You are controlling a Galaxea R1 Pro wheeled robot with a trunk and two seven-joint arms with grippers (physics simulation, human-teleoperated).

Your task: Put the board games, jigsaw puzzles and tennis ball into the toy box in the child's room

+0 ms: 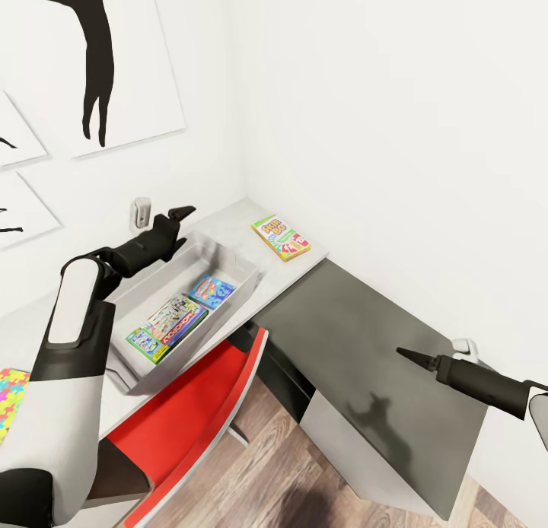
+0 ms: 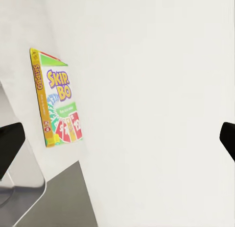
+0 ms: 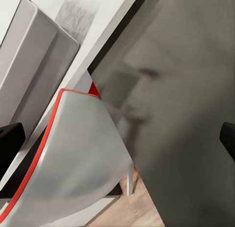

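1. The Skip-Bo board game (image 1: 281, 238) lies flat on the pale part of the bench (image 1: 228, 227), just beyond the far corner of the toy box (image 1: 241, 266) and ahead of the left tool (image 1: 180, 214), apart from it.
2. Inside the toy box lie the Monopoly box (image 1: 174, 320) and, beside it toward the far end, the small blue game box (image 1: 211, 291).
3. A jigsaw puzzle (image 1: 11, 395) lies on the bench at the near left, behind the left arm.
4. The left tool hangs over the far left rim of the toy box, its fingers (image 2: 10, 143) spread wide with nothing between them; the left wrist view looks along them at the Skip-Bo box (image 2: 58, 105).
5. The right tool (image 1: 407, 354) hovers over the dark grey part of the bench (image 1: 358, 322), well apart from the toys; its fingertips (image 3: 11, 141) stand wide apart and hold nothing.
6. The left arm reaches forward with the elbow bent; the right arm stretches in from the right.
7. A red chair (image 1: 190, 406) is tucked under the bench below the toy box.
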